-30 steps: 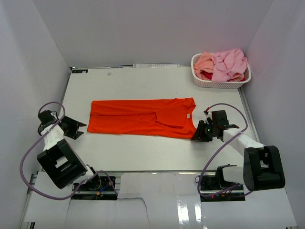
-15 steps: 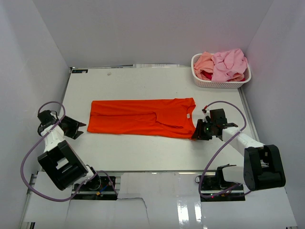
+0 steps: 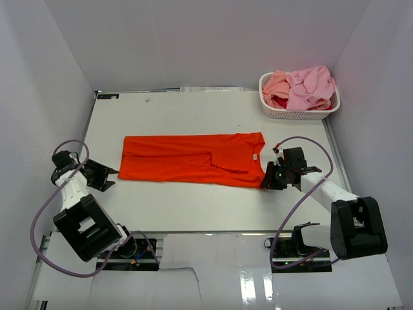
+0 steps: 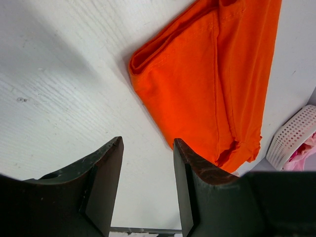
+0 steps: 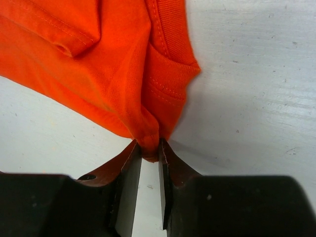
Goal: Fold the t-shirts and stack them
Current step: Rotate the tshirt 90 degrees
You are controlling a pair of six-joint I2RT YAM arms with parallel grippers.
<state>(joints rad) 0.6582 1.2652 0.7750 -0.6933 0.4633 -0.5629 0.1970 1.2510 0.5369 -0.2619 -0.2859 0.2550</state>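
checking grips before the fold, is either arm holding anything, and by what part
The right gripper pinches the orange t-shirt by its near corner at the collar end. The left gripper is open beside the other end, holding nothing.

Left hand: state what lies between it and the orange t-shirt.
Only bare table separates left hand and orange t-shirt; the left wrist view shows it.

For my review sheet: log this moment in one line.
shirt flat, folded lengthwise | right gripper pinching its corner | left gripper open, off cloth
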